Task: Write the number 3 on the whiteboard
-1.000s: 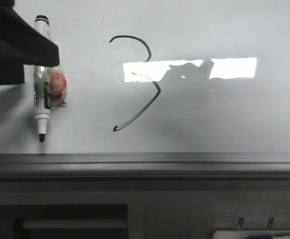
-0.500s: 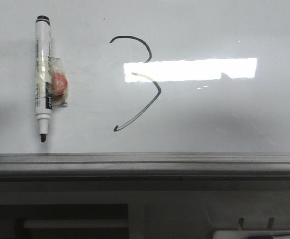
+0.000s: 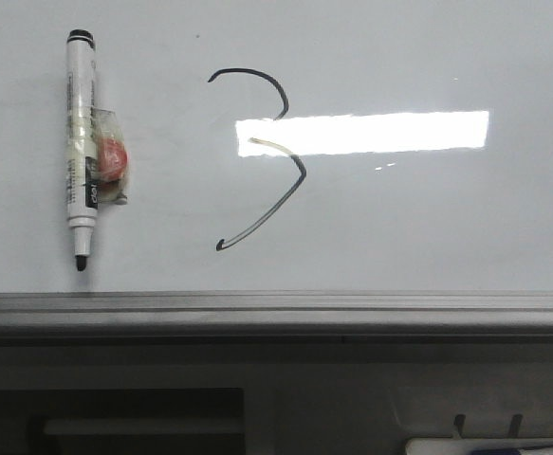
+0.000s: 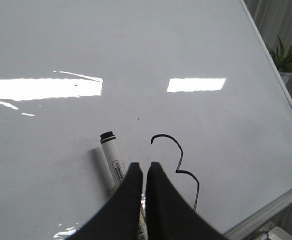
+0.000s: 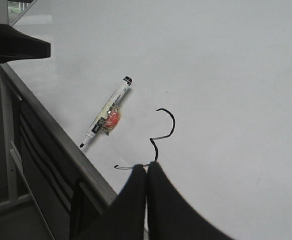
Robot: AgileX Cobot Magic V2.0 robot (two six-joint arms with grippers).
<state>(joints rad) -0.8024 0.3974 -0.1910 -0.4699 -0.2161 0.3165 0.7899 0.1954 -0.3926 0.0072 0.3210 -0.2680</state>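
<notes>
The whiteboard (image 3: 428, 227) fills the front view. On it is the number 3 (image 3: 305, 172), a thin black curved line. Left of it lies a white marker pen (image 3: 80, 142), tip uncapped and toward the rail, with a red lump in clear wrap (image 3: 113, 161) stuck to its side. Neither gripper shows in the front view. In the left wrist view my left gripper (image 4: 144, 166) hangs shut and empty above the marker (image 4: 113, 157), beside the number 3 (image 4: 180, 151). My right gripper (image 5: 146, 167) is shut and empty, above the lower stroke of the number 3 (image 5: 174, 122); the marker (image 5: 108, 116) lies beyond.
A grey metal rail (image 3: 276, 308) runs along the board's near edge, with a dark frame below. A bright rectangular light reflection (image 3: 361, 133) crosses the 3. Part of the left arm (image 5: 15, 45) shows beyond the board's edge. A potted plant (image 4: 286, 55) stands past the board.
The left arm, over the marker's upper end earlier, has withdrawn from the front view. The dark arm silhouette in the light reflection is gone. Marker and 3 are unmoved.
</notes>
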